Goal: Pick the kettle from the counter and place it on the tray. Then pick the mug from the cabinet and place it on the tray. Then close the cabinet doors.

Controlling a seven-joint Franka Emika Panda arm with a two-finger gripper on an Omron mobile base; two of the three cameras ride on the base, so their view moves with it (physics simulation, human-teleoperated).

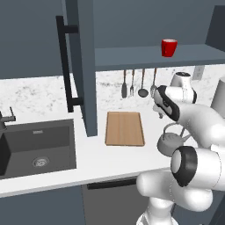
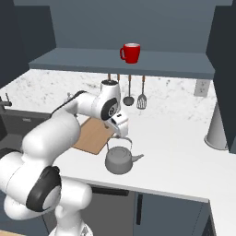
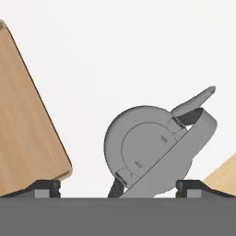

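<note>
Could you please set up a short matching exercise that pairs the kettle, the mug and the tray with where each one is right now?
Things:
1. kettle
2. mug
3. tray

Places:
A. on the cabinet shelf
B. lying bare on the counter, near the open door
C. on the counter, just beneath the gripper

Pairs: 1-C, 2-A, 3-B

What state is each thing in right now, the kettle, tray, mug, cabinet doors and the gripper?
kettle: upright on the counter, beside the tray, not lifted.
tray: flat on the counter, nothing on it.
mug: upright on the cabinet shelf.
cabinet door: swung open.
gripper: open, fingers spread, just above the kettle's handle.
</note>
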